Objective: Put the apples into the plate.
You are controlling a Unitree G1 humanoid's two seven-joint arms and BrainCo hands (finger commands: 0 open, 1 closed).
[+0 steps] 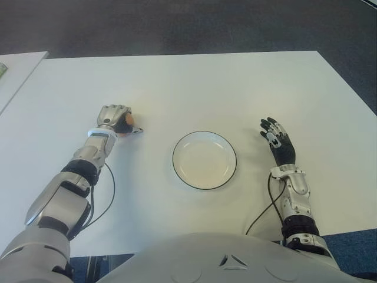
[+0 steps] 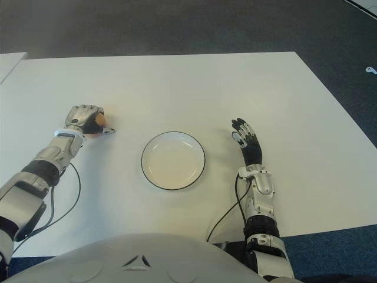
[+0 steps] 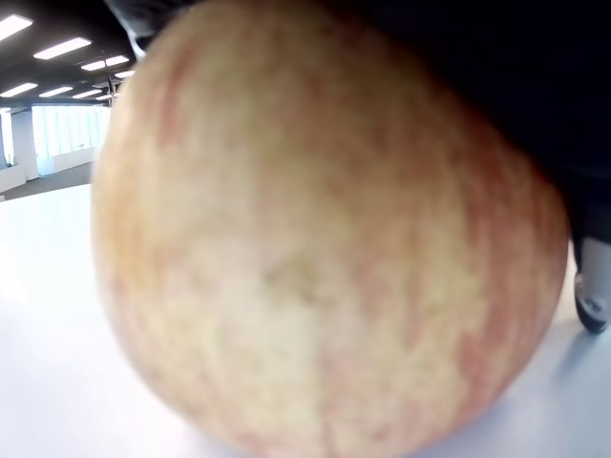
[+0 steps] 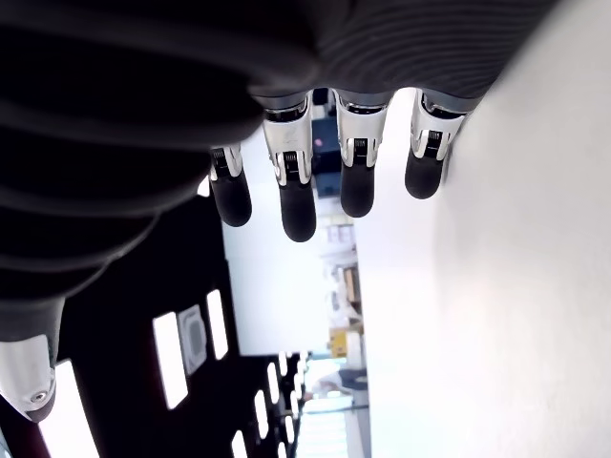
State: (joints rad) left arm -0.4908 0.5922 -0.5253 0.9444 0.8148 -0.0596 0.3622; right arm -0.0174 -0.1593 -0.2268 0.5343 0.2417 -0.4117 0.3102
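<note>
A red-and-yellow apple (image 1: 128,122) sits on the white table (image 1: 194,88), left of the plate. My left hand (image 1: 118,119) is curled over it, fingers wrapped around it; in the left wrist view the apple (image 3: 315,248) fills the picture under the palm. The white plate with a dark rim (image 1: 204,160) lies empty at the table's middle. My right hand (image 1: 275,139) shows to the right of the plate, fingers (image 4: 296,200) stretched out and holding nothing.
A second white table (image 1: 15,73) stands at the far left with a narrow gap between. Dark carpet (image 1: 177,26) lies beyond the far edge. Black cables (image 1: 106,194) trail from both forearms over the near table.
</note>
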